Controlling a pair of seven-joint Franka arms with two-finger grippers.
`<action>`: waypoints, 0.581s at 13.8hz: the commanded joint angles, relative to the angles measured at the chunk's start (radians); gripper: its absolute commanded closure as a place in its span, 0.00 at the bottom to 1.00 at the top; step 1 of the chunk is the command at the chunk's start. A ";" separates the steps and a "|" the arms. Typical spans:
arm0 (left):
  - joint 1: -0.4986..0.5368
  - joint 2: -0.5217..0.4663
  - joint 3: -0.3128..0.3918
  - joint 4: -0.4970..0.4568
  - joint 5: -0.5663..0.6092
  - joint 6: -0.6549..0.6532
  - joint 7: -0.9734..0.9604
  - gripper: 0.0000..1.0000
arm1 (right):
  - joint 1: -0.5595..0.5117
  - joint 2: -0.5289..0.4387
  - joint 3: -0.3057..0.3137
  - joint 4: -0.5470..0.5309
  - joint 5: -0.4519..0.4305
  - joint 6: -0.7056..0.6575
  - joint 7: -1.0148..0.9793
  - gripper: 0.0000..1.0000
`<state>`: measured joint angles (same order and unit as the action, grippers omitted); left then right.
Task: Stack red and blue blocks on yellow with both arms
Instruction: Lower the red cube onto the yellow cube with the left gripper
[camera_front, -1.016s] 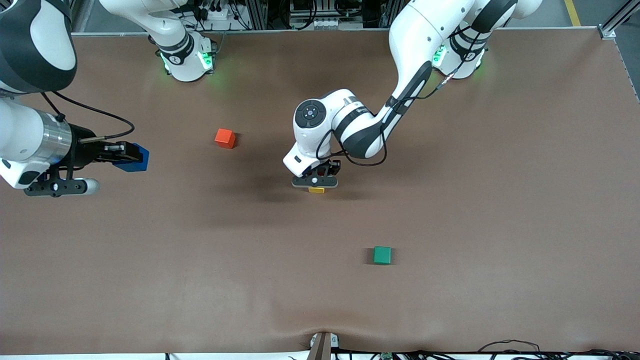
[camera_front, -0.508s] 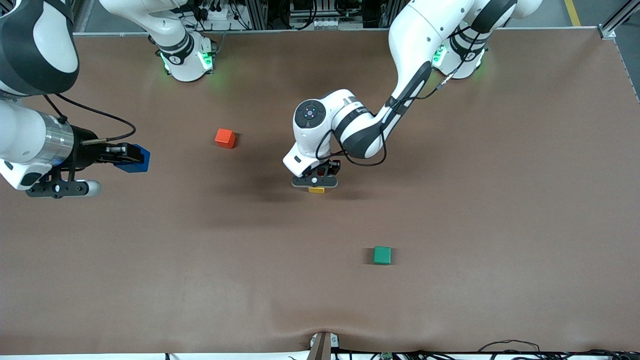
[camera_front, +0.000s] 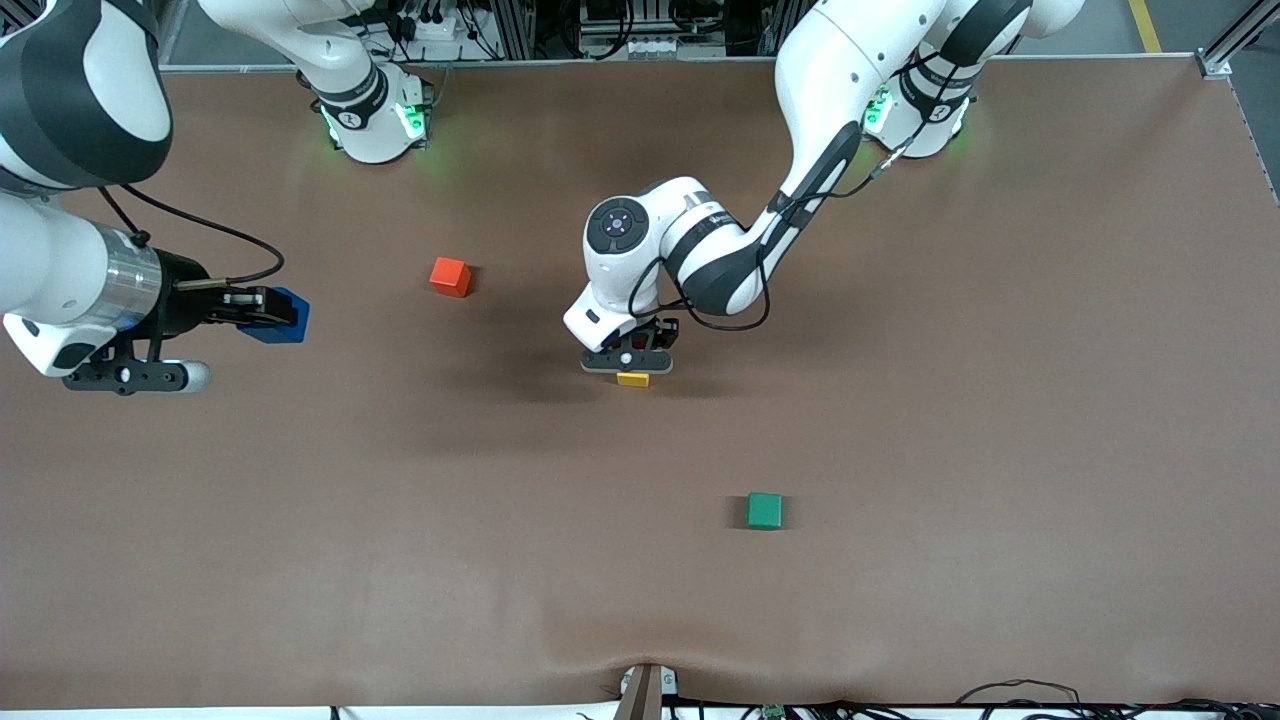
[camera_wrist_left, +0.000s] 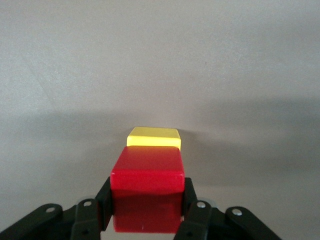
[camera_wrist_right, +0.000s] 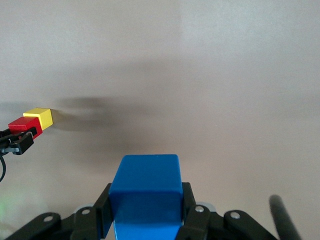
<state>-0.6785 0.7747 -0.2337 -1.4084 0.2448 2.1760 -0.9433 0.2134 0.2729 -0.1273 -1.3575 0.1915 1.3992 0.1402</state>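
Observation:
My left gripper (camera_front: 630, 354) is shut on the red block (camera_wrist_left: 146, 187), whose sides are pinched between the black fingers (camera_wrist_left: 104, 200). It holds the block low, right above the yellow cube (camera_front: 632, 379) at the middle of the table. In the left wrist view the yellow cube (camera_wrist_left: 153, 136) shows just past the red one; I cannot tell whether they touch. My right gripper (camera_front: 262, 310) is shut on the blue block (camera_front: 283, 316) and hangs over the table near the right arm's end. In the right wrist view the blue block (camera_wrist_right: 145, 192) fills the jaws, with the yellow cube (camera_wrist_right: 41, 117) far off.
An orange-red cube (camera_front: 450, 276) sits on the brown table between the two grippers, farther from the front camera than the yellow cube. A green cube (camera_front: 765, 510) lies nearer to the front camera, toward the left arm's end.
My right gripper has hardly moved the blue block. The left gripper and red block have hardly moved.

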 joint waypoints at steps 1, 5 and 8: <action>-0.013 0.034 0.010 0.042 0.019 -0.019 0.001 1.00 | 0.009 -0.001 -0.006 0.001 0.009 0.003 0.022 1.00; -0.013 0.038 0.011 0.042 0.019 -0.019 0.001 1.00 | 0.007 -0.001 -0.006 0.000 0.025 0.006 0.044 1.00; -0.013 0.040 0.011 0.040 0.021 -0.015 0.003 0.12 | 0.007 0.000 -0.005 0.000 0.025 0.007 0.053 1.00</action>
<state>-0.6790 0.7759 -0.2336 -1.4066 0.2448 2.1740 -0.9433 0.2136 0.2734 -0.1271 -1.3575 0.1983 1.4015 0.1692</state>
